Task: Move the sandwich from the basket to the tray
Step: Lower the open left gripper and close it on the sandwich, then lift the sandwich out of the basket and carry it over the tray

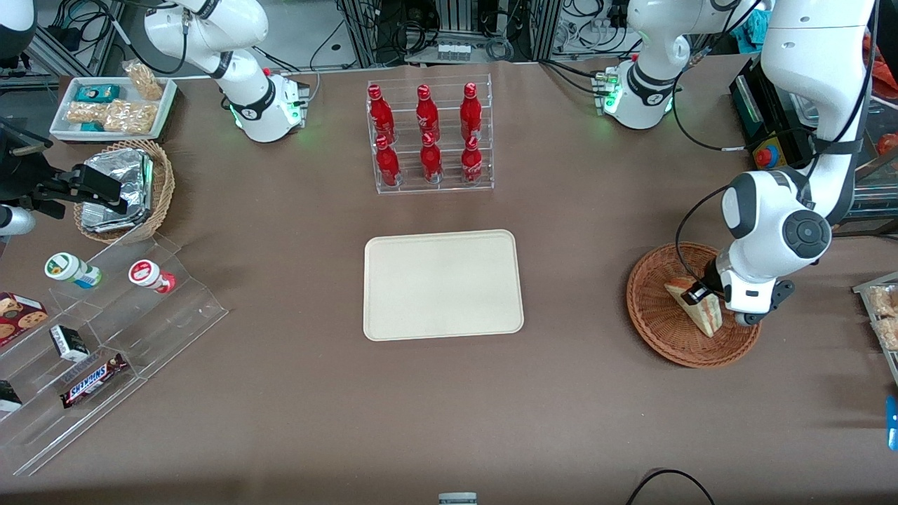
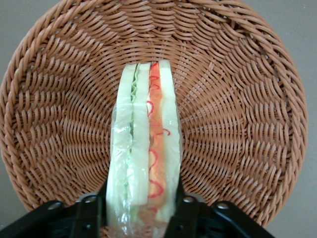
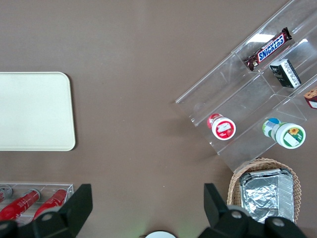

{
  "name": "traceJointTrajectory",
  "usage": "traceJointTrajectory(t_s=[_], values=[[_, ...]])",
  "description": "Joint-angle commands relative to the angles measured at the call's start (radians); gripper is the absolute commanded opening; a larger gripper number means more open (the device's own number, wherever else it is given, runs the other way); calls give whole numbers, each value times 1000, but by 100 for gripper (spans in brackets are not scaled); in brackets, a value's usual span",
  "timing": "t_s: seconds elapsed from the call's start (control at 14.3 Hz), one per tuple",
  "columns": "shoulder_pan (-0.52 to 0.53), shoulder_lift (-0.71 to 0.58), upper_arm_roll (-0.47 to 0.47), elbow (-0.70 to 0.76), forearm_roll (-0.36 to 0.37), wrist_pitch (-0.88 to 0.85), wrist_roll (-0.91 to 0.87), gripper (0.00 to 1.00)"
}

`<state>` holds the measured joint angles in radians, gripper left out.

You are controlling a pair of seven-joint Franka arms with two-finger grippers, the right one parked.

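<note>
Here you see the gripper (image 2: 141, 218) down inside the wicker basket (image 1: 656, 319), its fingers (image 2: 89, 215) pressed against both bread faces of the sandwich (image 2: 143, 158). The sandwich stands on edge in the basket, well apart from the bare cream tray (image 1: 443, 284)

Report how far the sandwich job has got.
Done: the end effector is down in the basket, its fingers on either side of the sandwich. In hand: the grasp; the sandwich is not visibly lifted. Left: lift, carry to the tray, which holds nothing, and release.
</note>
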<state>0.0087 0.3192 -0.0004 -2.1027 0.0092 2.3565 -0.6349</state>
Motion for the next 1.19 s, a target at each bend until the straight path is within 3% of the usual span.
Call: traceJointTrajectory(t_s=[0.0,0.28,0.42,0.56,0.77,1.12], values=[[-7,-46,-7,67,28,-150,-5,3],[-93,-83,-41,161,35,-348,44,2],[-183,-74,-46,187,26,-364,202,3],[-281,-48,-46,220,20,-362,208,4],[-439,12,-50,297,-6,-352,82,2],[-619,217,-50,535,-8,-324,-144,1]])
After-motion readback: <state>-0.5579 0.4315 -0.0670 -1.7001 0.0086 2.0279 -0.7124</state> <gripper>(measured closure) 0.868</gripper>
